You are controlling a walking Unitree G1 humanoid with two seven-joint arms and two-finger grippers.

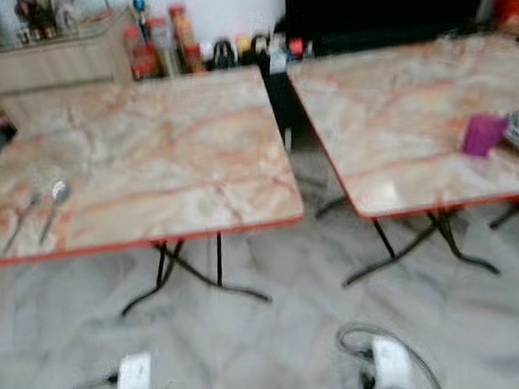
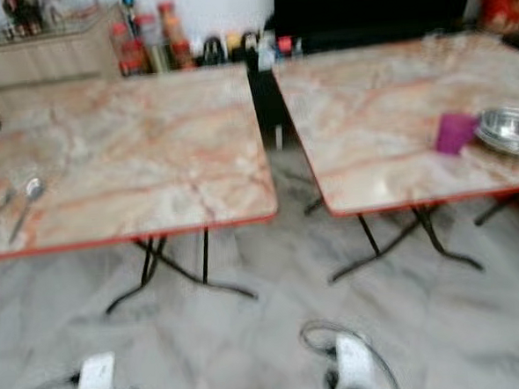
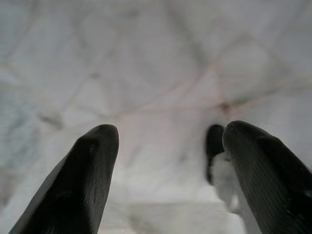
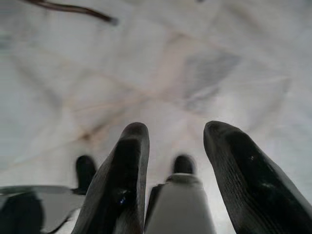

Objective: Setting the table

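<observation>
Cutlery (image 1: pixel 47 207) is laid on left bench (image 1: pixel 151 157), cup (image 1: pixel 483 134) and bowls (image 2: pixel 508 129) staged right; both tools (image 3: pixel 161 161) (image 4: pixel 175 156) hang spread, empty.

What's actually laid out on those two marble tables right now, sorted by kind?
Spoons or similar cutlery, left table: 2
Purple cup, right table: 1
Metal bowls beside the cup: at least 2
Total: at least 5

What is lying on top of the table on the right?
On the right table stand a purple cup and, beside it at the table's edge, a stack of shiny metal bowls. What the top bowl holds, if anything, is too blurred to tell.
</observation>
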